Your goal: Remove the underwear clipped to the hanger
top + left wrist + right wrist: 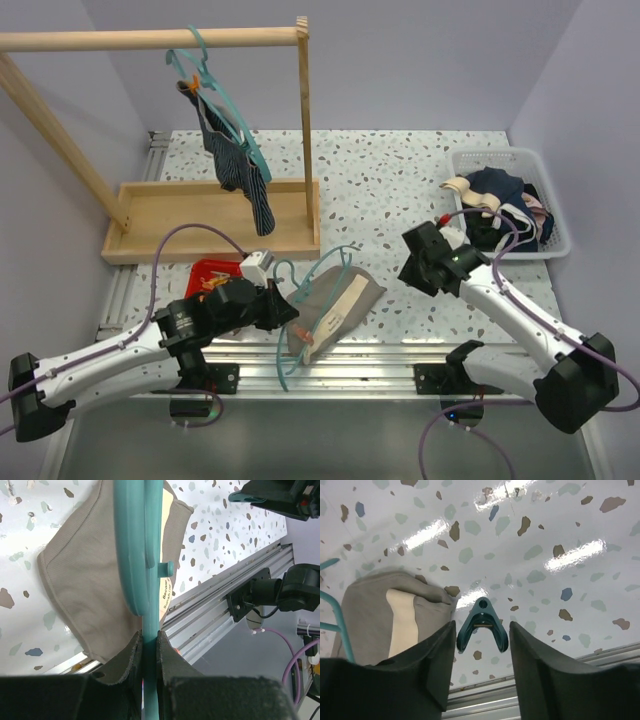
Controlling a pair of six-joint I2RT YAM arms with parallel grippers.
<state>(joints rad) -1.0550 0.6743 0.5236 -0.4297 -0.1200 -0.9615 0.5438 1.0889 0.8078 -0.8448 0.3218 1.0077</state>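
Underwear, grey-beige, lies at the near edge of the table beneath the teal hanger; my left end effector clamps the hanger bar, I judge to steady it. My right end effector stands partly open, holding a clip. Navy underwear hangs far left.

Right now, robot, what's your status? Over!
Left gripper shut on teal hanger. Right gripper holding a teal clip. Grey-beige underwear on table under hanger; navy striped underwear hanging on rack. Nothing in the way.

rack back-left | basket right | briefs front-centre on table, hanger atop | clip right of briefs
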